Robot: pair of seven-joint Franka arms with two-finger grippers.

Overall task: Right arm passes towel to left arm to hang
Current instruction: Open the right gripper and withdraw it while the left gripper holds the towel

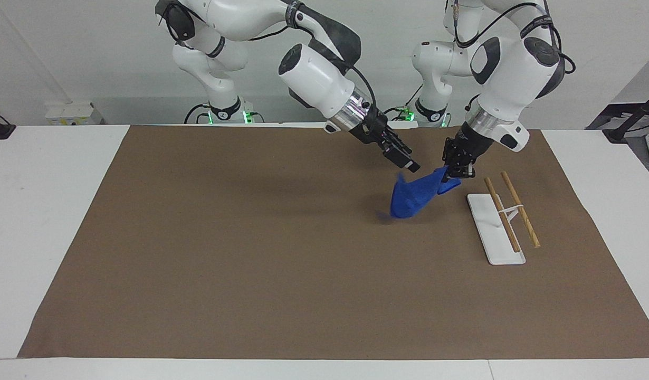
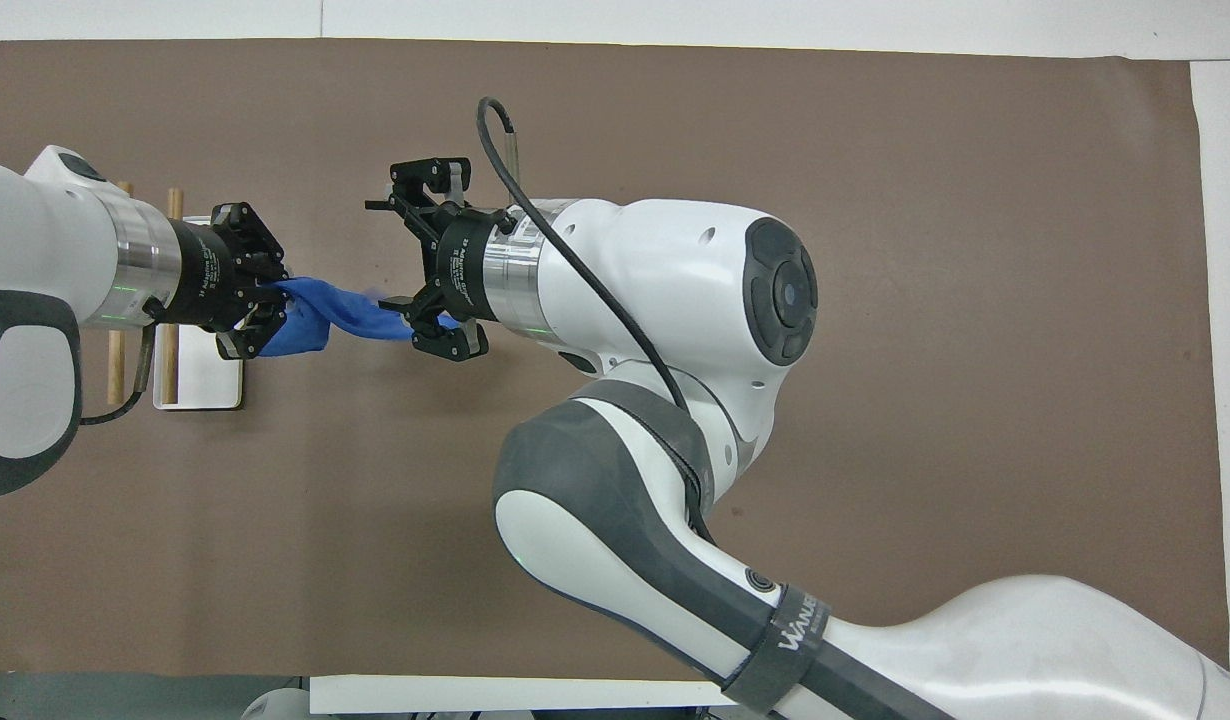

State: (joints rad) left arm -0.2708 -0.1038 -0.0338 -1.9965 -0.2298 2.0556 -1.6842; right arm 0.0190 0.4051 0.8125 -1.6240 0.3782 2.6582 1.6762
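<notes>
Facing view
- My left gripper (image 1: 458, 170): raised over the brown mat (image 1: 250, 253), toward the left arm's end of the table, just beside the rack. My fingers are pinched together on one corner of the towel.
- Towel (image 1: 411, 194): blue, suspended from my left fingers alone. It droops in a pointed fold slanting down toward the middle of the table. Whether its lowest tip touches the mat, I cannot tell.
- My right gripper (image 1: 406, 161): raised over the mat, just beside the upper edge of the towel. My fingers here stand spread, with nothing between them.
- Rack (image 1: 503, 217): white flat base carrying two wooden rods on a short white post. It rests on the mat at the left arm's end, close to my left gripper and apart from the towel.

Overhead view
- My left gripper (image 2: 265, 300): enters over the rack's base, fingers clamped on the towel's end.
- Towel (image 2: 325, 315): stretched into a narrow twisted band running from my left fingers toward my right gripper. Its loose end passes by my right gripper's lower finger; contact there cannot be judged from above.
- My right gripper (image 2: 415, 255): fingers wide apart, one above and one below the towel's line, gripping nothing.
- Rack (image 2: 200, 385): largely covered by my left arm; rod ends and a corner of the base show.
- Mat (image 2: 875, 150): covers most of the white table (image 2: 1225, 200).
</notes>
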